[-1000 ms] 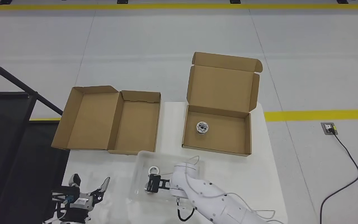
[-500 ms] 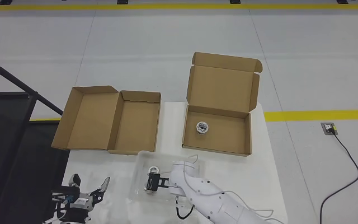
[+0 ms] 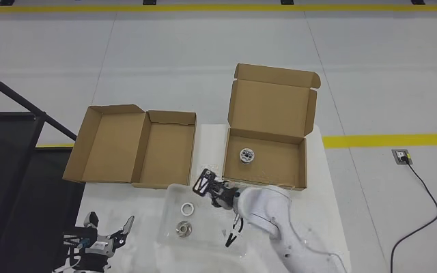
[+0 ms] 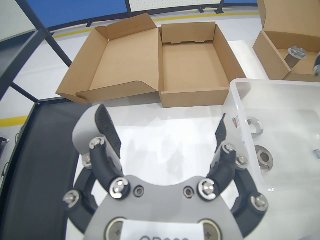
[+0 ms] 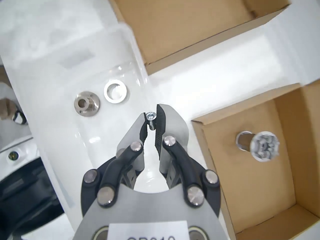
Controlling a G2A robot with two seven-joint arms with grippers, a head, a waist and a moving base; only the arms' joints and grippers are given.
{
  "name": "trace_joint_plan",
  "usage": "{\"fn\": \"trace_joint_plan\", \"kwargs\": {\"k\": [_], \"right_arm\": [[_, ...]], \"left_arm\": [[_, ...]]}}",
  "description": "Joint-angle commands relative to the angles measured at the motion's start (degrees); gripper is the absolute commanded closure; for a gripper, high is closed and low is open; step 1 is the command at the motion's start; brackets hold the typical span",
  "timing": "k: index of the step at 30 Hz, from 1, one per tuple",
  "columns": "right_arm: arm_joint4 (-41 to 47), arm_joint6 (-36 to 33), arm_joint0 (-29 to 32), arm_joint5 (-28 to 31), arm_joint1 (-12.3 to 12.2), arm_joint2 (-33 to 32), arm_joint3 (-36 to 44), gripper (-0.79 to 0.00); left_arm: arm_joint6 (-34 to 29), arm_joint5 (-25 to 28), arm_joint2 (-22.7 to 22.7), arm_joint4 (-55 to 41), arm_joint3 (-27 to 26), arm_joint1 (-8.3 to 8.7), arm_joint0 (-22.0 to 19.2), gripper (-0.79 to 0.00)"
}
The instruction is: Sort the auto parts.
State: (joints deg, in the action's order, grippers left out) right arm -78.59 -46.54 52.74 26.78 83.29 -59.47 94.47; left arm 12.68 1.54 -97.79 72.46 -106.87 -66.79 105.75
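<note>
Silver and small, the screw (image 5: 151, 119) sits pinched in your right gripper (image 5: 151, 123), above the far edge of the clear bin (image 4: 237, 101), near the right-hand box (image 5: 287, 176). Your left gripper (image 4: 162, 113) hangs spread wide beside the bin, holding nothing.

1. Three containers are being carried by the white table (image 3: 321, 205).
2. Its far left corner is being occupied by an open cardboard box (image 3: 167, 153).
3. Its far right corner is being occupied by a second open cardboard box (image 3: 270, 167).
4. Its near edge is being taken up by a clear plastic bin (image 3: 171, 201).
</note>
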Motion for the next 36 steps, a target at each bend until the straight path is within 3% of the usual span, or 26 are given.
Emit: {"fn": "trace_joint_plan", "kwargs": {"k": [1,7,14,19,24,27,32,36], "right_arm": [[-0.84,5.02,3.92,-4.41,-0.64,-4.65,4.81,0.000],[5.71,22.40,9.76,-2.86,-1.52,-11.28,8.83,0.000],[19.14,45.73,11.30,11.75,-2.45,-18.65,2.20,0.000],[24.00,54.98,9.05,22.84,-2.87,-20.38,-5.91,0.000],[17.72,49.23,5.30,22.24,-3.44,-19.78,-8.92,0.000],[14.54,40.06,3.61,17.00,-3.72,-19.00,-7.98,0.000],[7.62,18.67,0.44,5.84,-3.98,-16.28,-4.92,0.000],[3.26,6.71,-1.92,0.05,-3.92,-13.77,-4.69,0.000]], "left_arm": [[0.00,0.00,0.00,0.00,0.00,0.00,0.00,-0.785],[0.00,0.00,0.00,0.00,0.00,0.00,0.00,-0.785],[0.00,0.00,0.00,0.00,0.00,0.00,0.00,-0.785],[0.00,0.00,0.00,0.00,0.00,0.00,0.00,-0.785],[0.00,0.00,0.00,0.00,0.00,0.00,0.00,-0.785],[0.00,0.00,0.00,0.00,0.00,0.00,0.00,-0.785],[0.00,0.00,0.00,0.00,0.00,0.00,0.00,-0.785],[0.00,0.00,0.00,0.00,0.00,0.00,0.00,-0.785]]}}
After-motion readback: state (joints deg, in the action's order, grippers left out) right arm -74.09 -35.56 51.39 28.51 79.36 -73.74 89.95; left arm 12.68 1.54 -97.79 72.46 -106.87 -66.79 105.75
